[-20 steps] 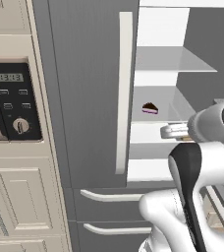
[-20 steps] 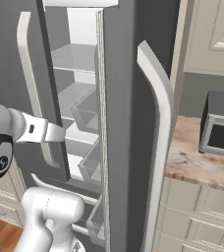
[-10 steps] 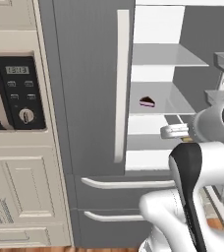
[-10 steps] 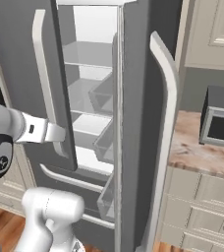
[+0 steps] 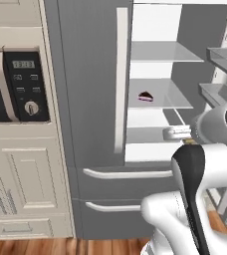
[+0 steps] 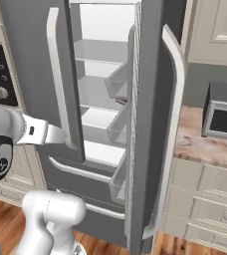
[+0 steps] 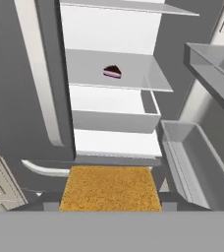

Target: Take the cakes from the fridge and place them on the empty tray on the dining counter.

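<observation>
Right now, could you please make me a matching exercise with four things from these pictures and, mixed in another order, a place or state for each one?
Things:
1. tan-golden cake
2. chocolate wedge
3. right fridge door
4. oven panel

Places or states:
A. lies on a glass shelf inside the fridge
B. swung open, bins on its inner side
C. sits between the gripper's fingers
D. set in the cream cabinet, left of the fridge

Pairs: 1-C, 2-A, 3-B, 4-D

I see a speckled golden-tan cake; a dark wedge with pink-white layer; grey fridge, white inside; cream handles.
</observation>
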